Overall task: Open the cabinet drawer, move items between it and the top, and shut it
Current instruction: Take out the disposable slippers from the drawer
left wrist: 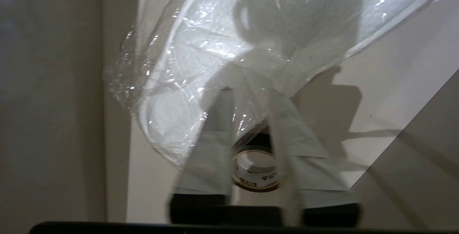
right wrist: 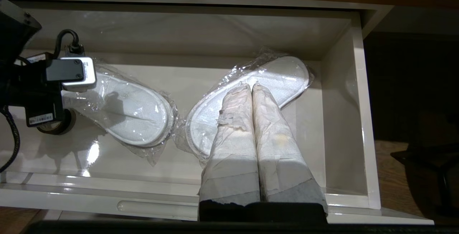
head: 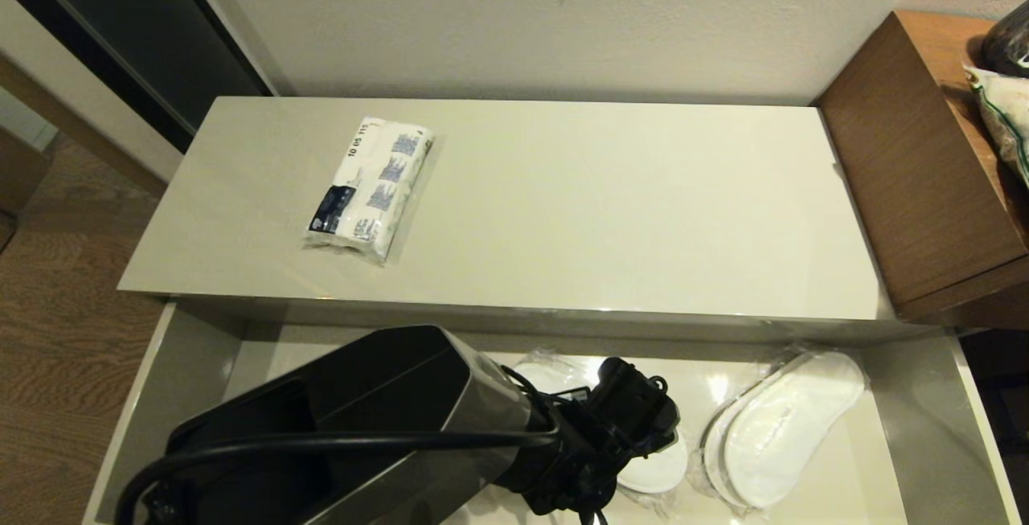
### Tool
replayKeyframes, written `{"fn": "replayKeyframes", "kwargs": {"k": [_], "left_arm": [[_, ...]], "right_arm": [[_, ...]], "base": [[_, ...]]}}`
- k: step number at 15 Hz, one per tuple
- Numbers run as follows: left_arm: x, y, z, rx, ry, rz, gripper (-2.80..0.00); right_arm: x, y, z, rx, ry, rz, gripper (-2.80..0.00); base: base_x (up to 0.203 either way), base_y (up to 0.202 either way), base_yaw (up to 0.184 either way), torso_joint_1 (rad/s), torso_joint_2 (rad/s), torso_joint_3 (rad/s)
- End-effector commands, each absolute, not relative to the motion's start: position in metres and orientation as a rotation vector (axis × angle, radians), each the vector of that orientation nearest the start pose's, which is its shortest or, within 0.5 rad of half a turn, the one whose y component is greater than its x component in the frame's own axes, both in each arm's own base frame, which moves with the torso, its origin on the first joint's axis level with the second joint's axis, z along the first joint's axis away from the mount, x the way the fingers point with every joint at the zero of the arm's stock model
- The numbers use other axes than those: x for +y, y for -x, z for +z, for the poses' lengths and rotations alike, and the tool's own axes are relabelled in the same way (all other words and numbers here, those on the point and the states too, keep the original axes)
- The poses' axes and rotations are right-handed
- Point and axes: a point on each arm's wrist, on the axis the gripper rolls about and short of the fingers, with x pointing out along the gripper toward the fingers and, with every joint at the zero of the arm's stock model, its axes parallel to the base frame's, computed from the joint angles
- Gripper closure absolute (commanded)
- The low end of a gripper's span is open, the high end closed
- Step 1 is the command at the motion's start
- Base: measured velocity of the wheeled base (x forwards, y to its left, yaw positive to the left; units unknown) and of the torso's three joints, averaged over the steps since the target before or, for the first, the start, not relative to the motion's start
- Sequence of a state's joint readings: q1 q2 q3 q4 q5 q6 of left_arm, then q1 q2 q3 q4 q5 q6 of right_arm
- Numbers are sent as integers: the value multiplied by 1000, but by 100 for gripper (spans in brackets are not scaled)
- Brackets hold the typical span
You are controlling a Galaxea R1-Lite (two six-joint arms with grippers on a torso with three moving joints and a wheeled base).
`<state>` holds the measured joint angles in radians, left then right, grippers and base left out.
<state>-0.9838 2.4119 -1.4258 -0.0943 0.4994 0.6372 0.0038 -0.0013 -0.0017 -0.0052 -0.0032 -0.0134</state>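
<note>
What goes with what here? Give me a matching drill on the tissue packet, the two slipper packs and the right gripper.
1 tissue packet
2 slipper pack
3 slipper pack
4 right gripper

A under the left gripper, in the drawer
B shut, above the drawer
C on the cabinet top
D nearer the drawer's right end

Pairs: 1-C, 2-D, 3-A, 4-B
</note>
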Motion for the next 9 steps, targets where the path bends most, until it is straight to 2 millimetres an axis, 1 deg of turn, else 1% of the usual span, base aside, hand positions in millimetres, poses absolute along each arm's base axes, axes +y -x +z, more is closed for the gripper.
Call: {"fn": "replayKeyframes", "kwargs": {"k": [1,5,8,9], "left_arm": [[-367,-256,11,520,-1218,-669,-280],[-367,-258,13,515,-1226,-648,-280],[-368,-262,17,503,-1233,-541,-280],[-369,-262,19,498,-1229,-538,-280]], "right_arm": [[0,23,77,-8,14,1,0],[0,23,77,-8,14,1,0],[0,23,77,-7,14,1,0],[0,23,77,-8,14,1,0]], "base": [[0,0,0,0,0,0],[0,0,0,0,0,0],[0,0,0,0,0,0],[0,0,0,0,0,0]]}}
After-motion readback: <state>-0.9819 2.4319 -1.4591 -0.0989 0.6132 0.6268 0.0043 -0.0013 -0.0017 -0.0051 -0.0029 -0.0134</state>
